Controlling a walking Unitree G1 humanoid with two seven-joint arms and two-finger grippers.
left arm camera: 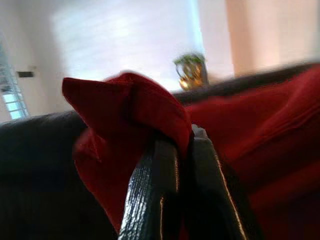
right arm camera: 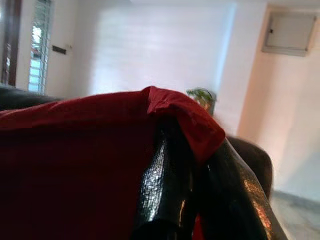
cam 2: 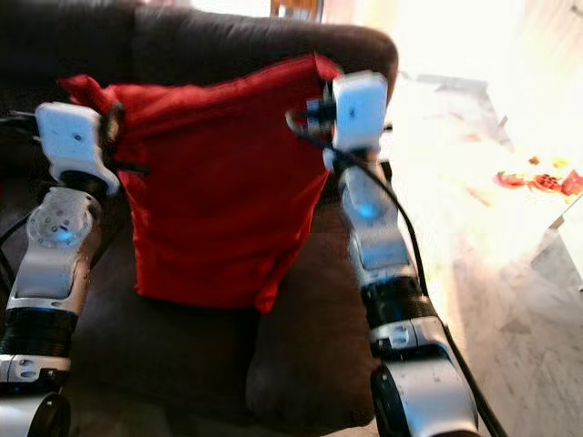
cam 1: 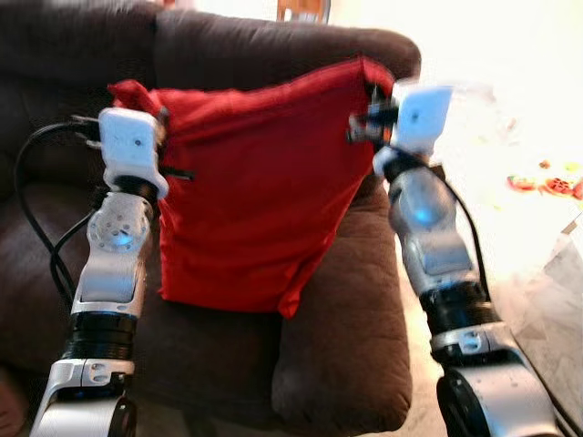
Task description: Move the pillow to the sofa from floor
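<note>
A red pillow hangs limp between my two arms, over the seat of a dark brown sofa. My left gripper is shut on the pillow's upper left corner. At the upper right corner my right gripper is shut on the fabric. The pillow's lower edge droops down to the seat cushion near the sofa's right armrest. Both wrist views show red cloth pinched between black fingers.
The sofa's backrest rises behind the pillow. To the right lies a bright, pale floor with small red objects on it. A potted plant stands behind the sofa against a white wall.
</note>
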